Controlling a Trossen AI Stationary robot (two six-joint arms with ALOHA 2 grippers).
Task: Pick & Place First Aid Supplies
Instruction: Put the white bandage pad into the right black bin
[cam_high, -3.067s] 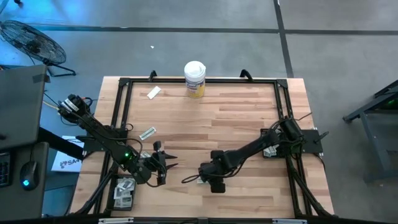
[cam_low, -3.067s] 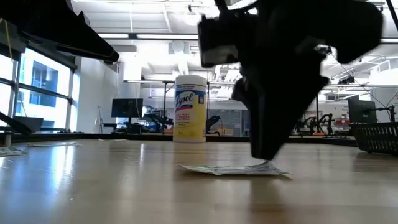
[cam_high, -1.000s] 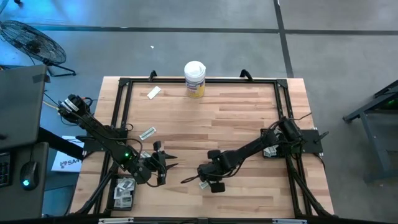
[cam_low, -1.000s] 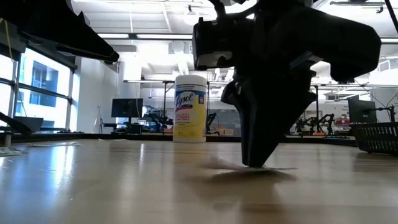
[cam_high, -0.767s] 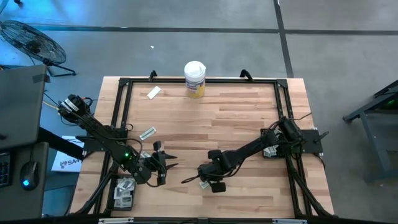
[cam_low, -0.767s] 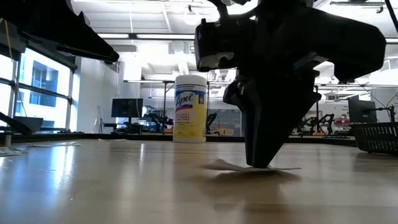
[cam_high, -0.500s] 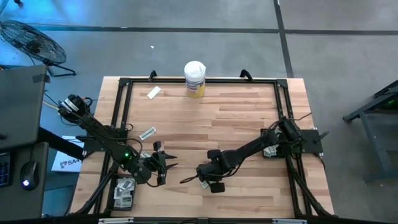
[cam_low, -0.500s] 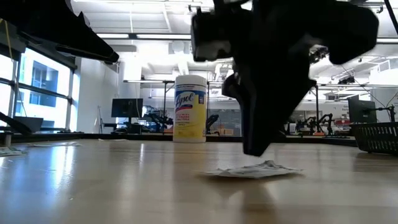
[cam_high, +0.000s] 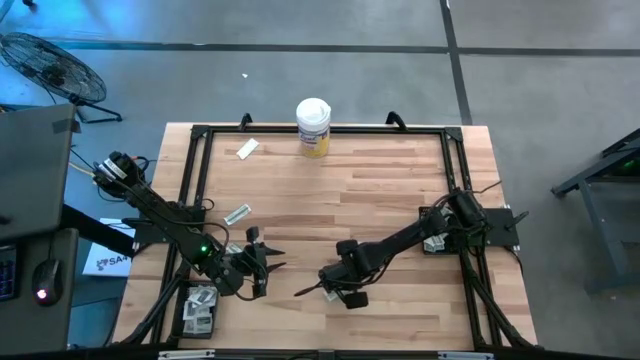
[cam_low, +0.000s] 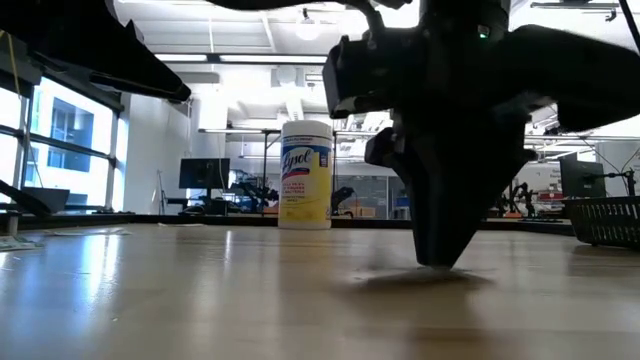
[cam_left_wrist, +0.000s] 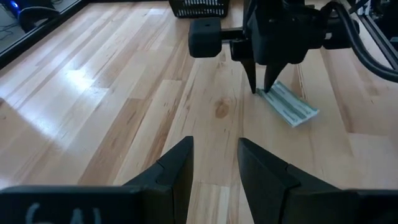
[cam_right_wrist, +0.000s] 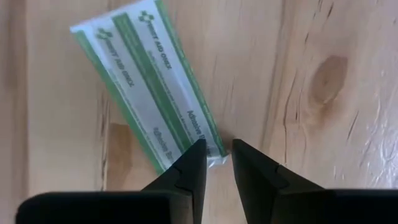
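The adhesive bandage wrapper (cam_right_wrist: 149, 81), white with green stripes, lies flat on the wooden counter (cam_high: 380, 190), near the front edge and about mid-width, under the right arm's wrist. In the right wrist view its long axis runs diagonally away from the fingertips, and one short end sits right at the gap between them. The right gripper (cam_right_wrist: 216, 148) is down at that corner, its fingers standing a narrow slit apart, tips at the counter on either side of the wrapper's end. They have not closed on it; the wrapper lies flat. From the left wrist view, the same tips (cam_left_wrist: 261, 86) touch down at the wrapper's far end, the rest trailing off nearer and to the right. So the pinch likely turns on that short edge slipping between the tips. The left gripper (cam_high: 262, 265) waits just off to the side, its fingers parted and empty, pointed toward the right one. The right arm is clearly nearer. At the counter's far edge stands the Lysol wipes canister (cam_low: 306, 174).
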